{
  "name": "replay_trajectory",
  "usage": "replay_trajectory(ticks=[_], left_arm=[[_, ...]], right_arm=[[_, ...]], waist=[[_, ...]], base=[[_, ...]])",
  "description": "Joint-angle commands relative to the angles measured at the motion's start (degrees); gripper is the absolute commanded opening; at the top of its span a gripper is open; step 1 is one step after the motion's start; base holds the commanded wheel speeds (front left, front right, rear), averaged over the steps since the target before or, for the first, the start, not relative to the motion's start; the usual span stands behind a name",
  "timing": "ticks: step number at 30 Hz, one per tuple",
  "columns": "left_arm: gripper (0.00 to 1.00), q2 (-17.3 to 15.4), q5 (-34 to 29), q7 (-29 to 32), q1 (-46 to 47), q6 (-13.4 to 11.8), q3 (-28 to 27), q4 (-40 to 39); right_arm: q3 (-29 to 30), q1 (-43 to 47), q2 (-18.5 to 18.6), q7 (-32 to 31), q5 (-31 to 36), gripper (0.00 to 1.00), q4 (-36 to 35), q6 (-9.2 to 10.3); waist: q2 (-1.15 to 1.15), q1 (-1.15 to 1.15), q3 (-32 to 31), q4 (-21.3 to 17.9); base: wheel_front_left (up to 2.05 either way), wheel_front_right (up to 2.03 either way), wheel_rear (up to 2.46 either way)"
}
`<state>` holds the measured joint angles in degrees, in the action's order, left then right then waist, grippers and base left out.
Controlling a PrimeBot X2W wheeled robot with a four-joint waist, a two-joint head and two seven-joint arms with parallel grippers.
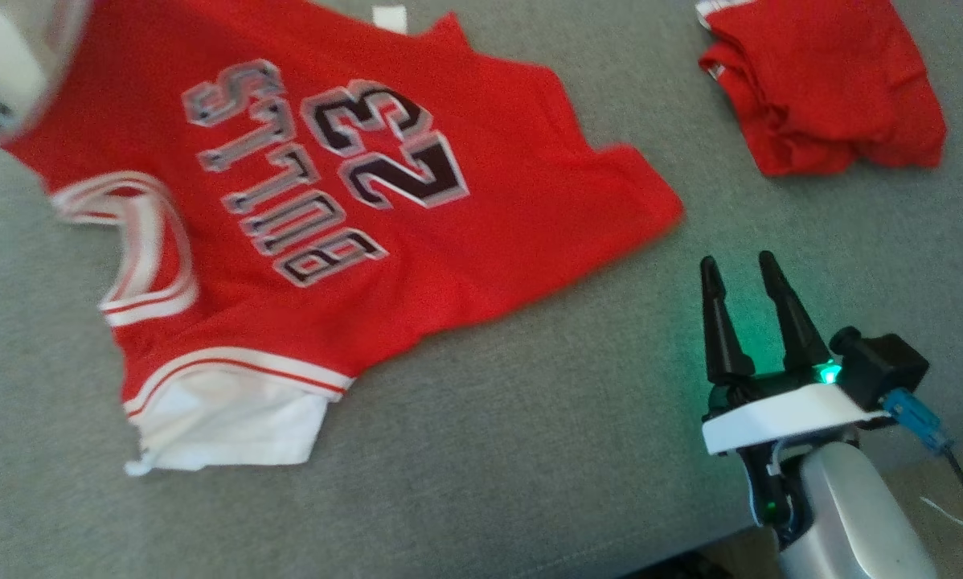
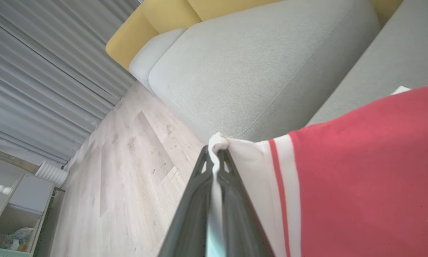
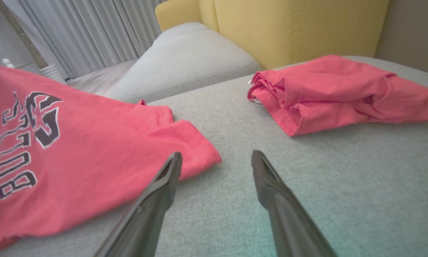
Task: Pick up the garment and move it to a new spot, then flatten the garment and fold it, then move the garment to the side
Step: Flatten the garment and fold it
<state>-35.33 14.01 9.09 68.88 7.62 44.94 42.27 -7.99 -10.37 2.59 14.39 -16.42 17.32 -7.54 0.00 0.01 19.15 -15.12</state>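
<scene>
Grey couch (image 1: 530, 450) holds the red shirt (image 1: 514, 217), spread out on my left. My left tool (image 2: 217, 154) pinches its white edge, and my right tool (image 1: 737, 267) is wide and empty beside it.

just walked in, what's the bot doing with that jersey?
The left gripper is shut on a white-trimmed edge of the red jersey. That side seems lifted, while the rest lies spread, print up, on the grey cushion. The right gripper is open and holds nothing, poised over the cushion near a corner of the jersey. A second red garment lies bunched to the right. No fold is made yet.
</scene>
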Motion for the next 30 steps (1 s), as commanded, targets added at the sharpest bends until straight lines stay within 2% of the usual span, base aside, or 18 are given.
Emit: replay_trajectory(ticks=[1, 3, 4, 5, 10, 13, 18, 22, 28, 30], left_arm=[[0.0, -3.3, -1.0, 0.2, 5.4, -0.1, -1.3, -0.2], [0.0, -4.3, -2.8, 0.1, 9.0, -0.2, -0.4, 1.7], [0.29, -4.6, -3.6, -0.4, 10.6, -0.7, -0.4, 2.8], [1.0, -4.4, -4.1, -1.4, 12.1, -1.9, -0.7, 3.8], [1.0, -0.7, -4.2, -8.1, 14.8, -6.9, -1.9, 8.1], [1.0, 2.1, -3.3, -12.8, 14.3, -8.6, -2.4, 10.0], [1.0, 7.0, 0.5, -19.6, 11.3, -9.3, -4.3, 12.4], [1.0, 10.5, 4.7, -22.9, 6.6, -9.0, -6.5, 12.2], [1.0, 14.3, 9.4, -24.0, -3.4, -8.4, -9.1, 7.9], [1.0, 15.6, 11.1, -24.1, -10.5, -9.3, -10.9, 2.0]], right_arm=[[-2.0, -1.8, 0.3, 0.6, -0.6, 1.0, -2.0, 0.05], [-2.8, -2.2, 0.3, 0.6, -1.0, 1.0, -2.6, 0.05], [-3.3, -2.4, 0.3, 0.6, -1.2, 1.0, -2.9, 0.05], [-3.6, -2.6, 0.3, 0.6, -1.3, 1.0, -3.2, 0.05], [-3.5, -3.0, 0.3, 0.6, -1.5, 1.0, -4.0, 0.05], [-3.3, -3.2, 0.3, 0.6, -0.6, 1.0, -4.0, 0.05], [-2.0, -3.4, 0.3, 0.6, 1.4, 1.0, -4.2, 0.05], [-0.4, -3.2, 0.3, 0.6, 3.4, 1.0, -4.0, 0.05], [2.1, -2.1, 0.3, 0.6, 5.6, 1.0, -2.9, 0.05], [3.5, -1.2, 0.3, 0.6, 6.5, 1.0, -2.4, 0.05]], waist=[[0.0, -0.01, 3.3, -2.9], [0.0, -0.01, 4.9, -4.1], [0.0, -0.01, 5.7, -4.6], [0.0, -0.01, 6.3, -5.0], [0.0, -0.01, 7.5, -4.9], [0.0, -0.01, 6.9, -3.4], [0.0, -0.01, 4.4, 1.0], [0.0, -0.01, 1.1, 5.3], [0.0, -0.01, -3.7, 10.8], [0.0, -0.01, -6.0, 13.7]], base=[[0.0, 0.0, 0.0], [0.0, 0.0, 0.0], [0.0, 0.0, 0.0], [0.0, 0.0, 0.0], [0.0, 0.0, 0.0], [0.0, 0.0, 0.0], [0.0, 0.0, 0.0], [0.0, 0.0, 0.0], [0.0, 0.0, 0.0], [0.0, 0.0, 0.0]])
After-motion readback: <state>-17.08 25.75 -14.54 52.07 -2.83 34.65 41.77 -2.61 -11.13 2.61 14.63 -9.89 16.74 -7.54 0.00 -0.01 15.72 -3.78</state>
